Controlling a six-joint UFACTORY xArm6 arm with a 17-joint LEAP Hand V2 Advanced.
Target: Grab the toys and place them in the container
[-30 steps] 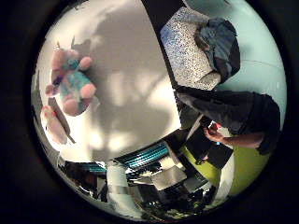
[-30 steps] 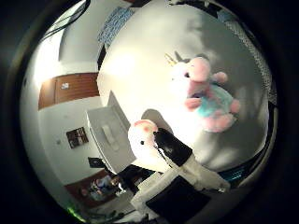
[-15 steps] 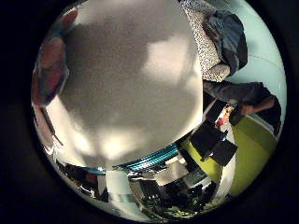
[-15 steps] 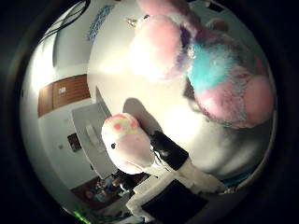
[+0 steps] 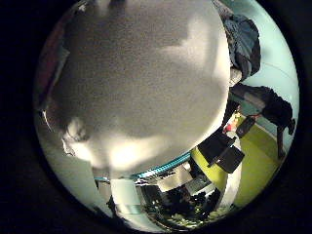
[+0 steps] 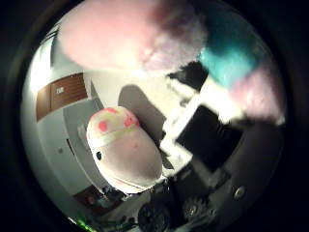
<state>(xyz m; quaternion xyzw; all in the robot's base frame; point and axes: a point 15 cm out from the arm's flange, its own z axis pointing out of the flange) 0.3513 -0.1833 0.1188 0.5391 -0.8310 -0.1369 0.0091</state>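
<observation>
Plain white table (image 5: 146, 73) fills the view beneath pale room wall (image 6: 63, 94) with wooden door.

Fluffy plush toy (image 6: 145, 34), smooth matt egg toy (image 6: 126, 152), plain white matt table (image 5: 146, 73).

A fluffy plush toy (image 6: 159, 38) in pink, lilac and teal fills much of the thumb-side view, very close to the palm; its pink part is largest, with a teal patch beside a paler pink-lilac part. Its pose cannot be made out. A second toy (image 6: 125, 150), smooth and rounded, pale pink with a cream cap dotted in red-pink spots and a small dark eye, lies on the white counter (image 5: 146, 83) just beside the fluffy one, casting a shadow.
</observation>
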